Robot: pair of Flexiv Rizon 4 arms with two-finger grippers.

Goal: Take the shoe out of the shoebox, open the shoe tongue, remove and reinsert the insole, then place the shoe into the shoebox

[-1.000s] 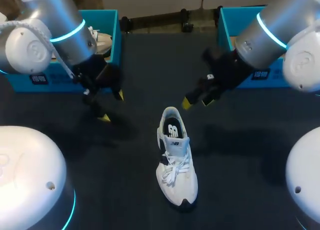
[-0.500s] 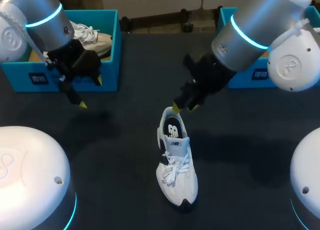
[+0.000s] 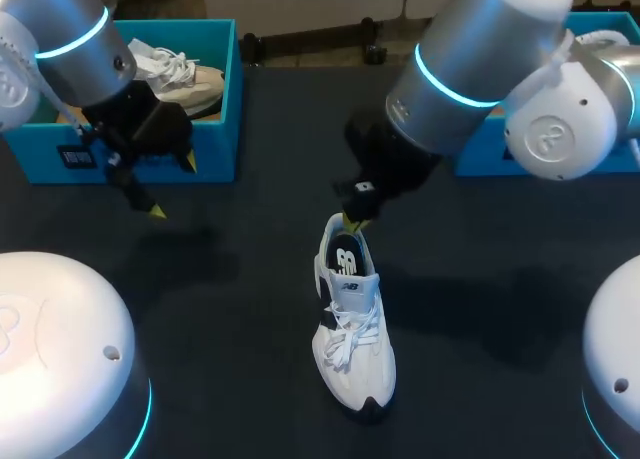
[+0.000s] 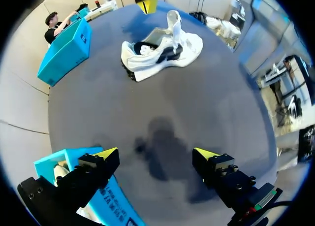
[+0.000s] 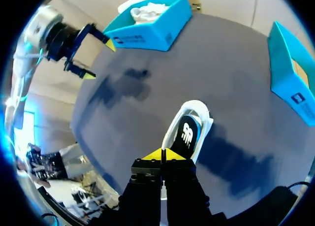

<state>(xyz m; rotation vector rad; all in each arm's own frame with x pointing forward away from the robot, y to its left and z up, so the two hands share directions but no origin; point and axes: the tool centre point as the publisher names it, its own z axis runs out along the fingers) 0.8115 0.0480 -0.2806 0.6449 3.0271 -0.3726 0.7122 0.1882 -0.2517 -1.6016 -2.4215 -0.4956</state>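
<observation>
Right tool [image 3: 352, 222], pinched narrow at centre frame over the heel of the shoe [image 3: 352, 319], should slip slowly behind the tongue [image 3: 350, 284].

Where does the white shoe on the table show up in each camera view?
Head view: the white shoe stands mid-table, its heel by the right gripper.
Left wrist view: the shoe is far ahead of the left gripper.
Right wrist view: the shoe is just ahead of the right gripper, heel farthest.
Shared landmark: the blue shoebox holding another shoe, beside the left gripper.
</observation>
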